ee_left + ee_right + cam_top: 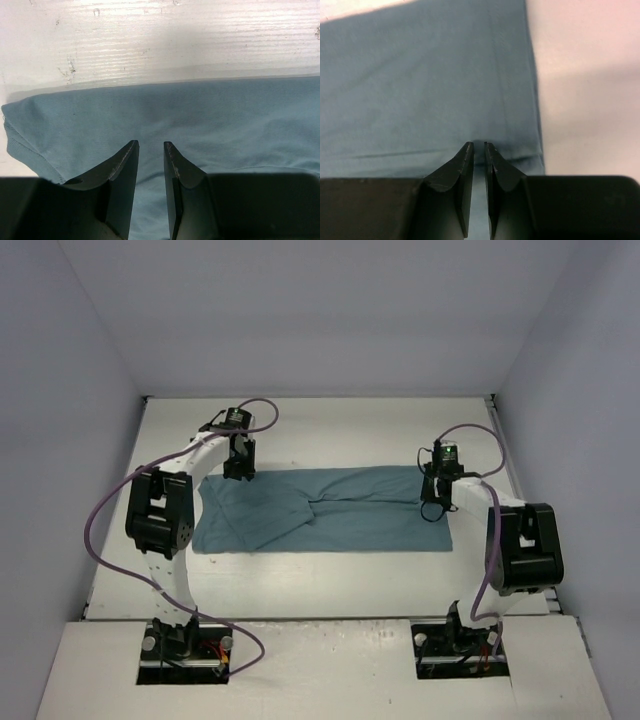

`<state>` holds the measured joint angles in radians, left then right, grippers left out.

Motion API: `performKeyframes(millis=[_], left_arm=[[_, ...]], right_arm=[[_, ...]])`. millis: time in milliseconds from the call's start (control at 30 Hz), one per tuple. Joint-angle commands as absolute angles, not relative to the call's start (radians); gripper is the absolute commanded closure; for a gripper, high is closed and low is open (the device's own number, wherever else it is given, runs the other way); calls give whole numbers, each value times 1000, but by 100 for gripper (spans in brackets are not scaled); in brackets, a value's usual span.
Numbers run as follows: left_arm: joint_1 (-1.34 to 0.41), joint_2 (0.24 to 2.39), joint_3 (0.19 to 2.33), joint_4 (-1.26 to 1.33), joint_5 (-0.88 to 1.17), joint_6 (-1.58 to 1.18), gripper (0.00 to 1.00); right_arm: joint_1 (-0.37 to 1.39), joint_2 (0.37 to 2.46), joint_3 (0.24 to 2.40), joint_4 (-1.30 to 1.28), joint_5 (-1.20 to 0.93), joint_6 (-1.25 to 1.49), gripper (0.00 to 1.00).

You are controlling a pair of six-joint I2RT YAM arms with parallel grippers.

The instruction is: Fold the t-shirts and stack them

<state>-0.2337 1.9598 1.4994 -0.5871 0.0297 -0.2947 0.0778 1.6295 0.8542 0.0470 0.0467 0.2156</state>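
Observation:
The teal t-shirt (340,512) lies flat as a long folded band across the middle of the white table (330,430). My left gripper (238,472) is low over the shirt's far left edge. In the left wrist view (151,144) its jaws stand a small way apart over the cloth (210,115), with nothing pinched. My right gripper (432,506) is at the shirt's right end. In the right wrist view (479,145) its jaws are nearly together at a fold line near the hem, and the cloth (420,75) puckers at the tips.
White walls enclose the table on three sides. Purple cables loop from both arms. Bare tabletop (165,40) lies beyond the shirt's far edge and beside its right hem (590,100).

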Motion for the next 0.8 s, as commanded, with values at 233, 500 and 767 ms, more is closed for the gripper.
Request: performKeyframes(millis=[233,500,767], left_arm=[[-209,1893,1499,-581,37,-296,76],[-205,1851,1425,-575,-24,-312,74],[-175,1923,1412,-558,-70,-347,74]], right_arm=[[18,1499,811,5,29,243,89],[51,1445,929,7,-40,159,86],[50,1645,961,74,-76,154,85]])
